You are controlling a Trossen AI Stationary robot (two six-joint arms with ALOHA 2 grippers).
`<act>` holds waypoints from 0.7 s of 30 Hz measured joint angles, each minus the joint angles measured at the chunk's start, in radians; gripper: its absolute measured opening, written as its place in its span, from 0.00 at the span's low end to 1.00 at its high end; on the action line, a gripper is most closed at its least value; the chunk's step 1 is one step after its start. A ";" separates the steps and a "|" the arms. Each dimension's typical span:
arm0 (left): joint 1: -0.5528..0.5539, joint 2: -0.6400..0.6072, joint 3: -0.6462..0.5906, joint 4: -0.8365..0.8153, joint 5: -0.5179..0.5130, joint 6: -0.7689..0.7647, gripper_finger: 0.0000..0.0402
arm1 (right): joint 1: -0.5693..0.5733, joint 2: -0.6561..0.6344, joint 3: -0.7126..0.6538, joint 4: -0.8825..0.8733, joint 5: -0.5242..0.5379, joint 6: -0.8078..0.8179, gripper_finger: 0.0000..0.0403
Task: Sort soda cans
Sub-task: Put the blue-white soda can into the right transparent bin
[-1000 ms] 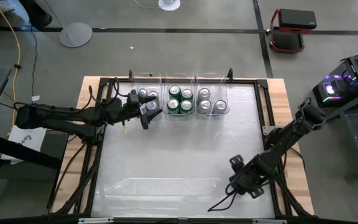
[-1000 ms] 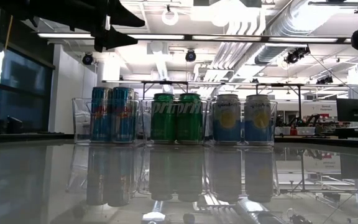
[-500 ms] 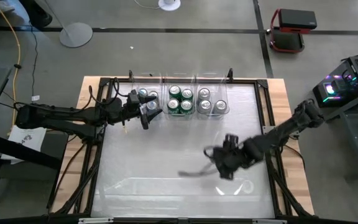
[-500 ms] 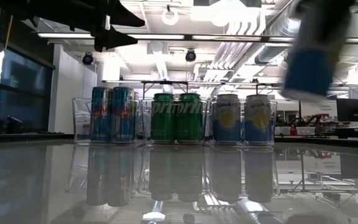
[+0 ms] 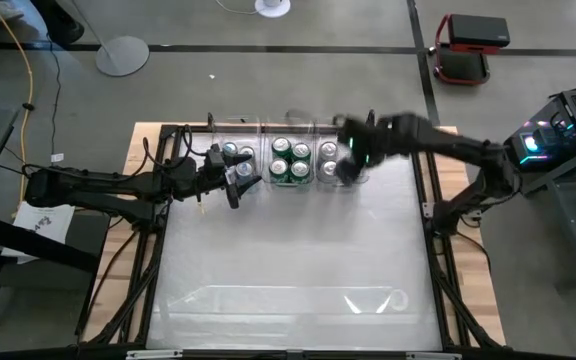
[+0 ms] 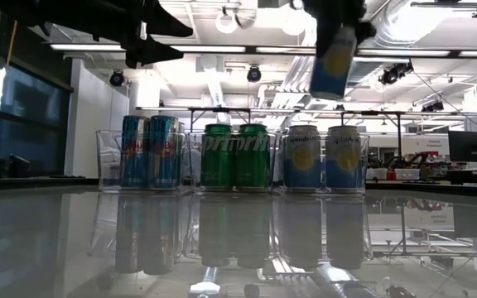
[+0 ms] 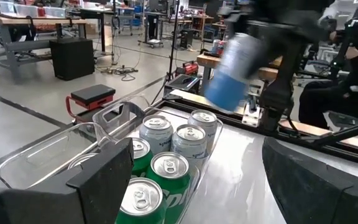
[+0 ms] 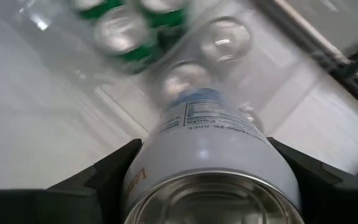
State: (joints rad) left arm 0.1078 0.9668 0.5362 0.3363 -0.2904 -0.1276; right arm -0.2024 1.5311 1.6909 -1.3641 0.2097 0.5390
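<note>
**Final can airborne over right-hand bin**

Upper centre of the high view: three clear bins (image 5: 293, 160) hold blue, green and silver-grey cans (image 6: 232, 156) in upright rows. The left gripper (image 5: 240, 172) waits beside the leftmost bin, fingers spread, empty. The right gripper (image 5: 353, 155) is clamped on a silver-grey can (image 6: 334, 62), raised above the rightmost bin. Judged nearly complete: one placement outstanding. The table (image 5: 288, 270) below is bare; bin walls leave tight clearance.
</note>
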 joint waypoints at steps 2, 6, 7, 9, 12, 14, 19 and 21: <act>0.000 0.000 0.000 0.000 0.000 0.004 0.83 | -0.119 0.000 -0.007 0.015 -0.050 -0.054 0.70; 0.000 0.000 0.000 -0.002 0.000 0.039 0.83 | -0.323 0.013 -0.044 0.050 -0.135 -0.130 0.70; 0.000 0.000 0.000 -0.002 0.000 0.043 0.83 | -0.360 0.023 -0.052 0.062 -0.152 -0.148 0.70; 0.000 0.000 0.000 -0.002 0.000 0.046 0.83 | -0.420 0.053 -0.054 0.103 -0.180 -0.179 0.70; 0.000 0.000 0.000 -0.002 0.000 0.046 0.83 | -0.470 0.101 -0.054 0.142 -0.224 -0.210 0.70; 0.000 0.000 0.000 -0.002 0.000 0.046 0.83 | -0.486 0.142 -0.054 0.155 -0.243 -0.235 0.70; 0.000 0.000 0.000 -0.002 0.000 0.043 0.83 | -0.502 0.252 -0.054 0.100 -0.242 -0.313 0.70; 0.000 0.000 0.000 -0.002 0.000 0.043 0.83 | -0.506 0.285 -0.054 0.119 -0.244 -0.333 0.70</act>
State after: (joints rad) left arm 0.1078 0.9668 0.5362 0.3340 -0.2905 -0.0841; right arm -0.7087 1.8156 1.6367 -1.2453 -0.0346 0.2059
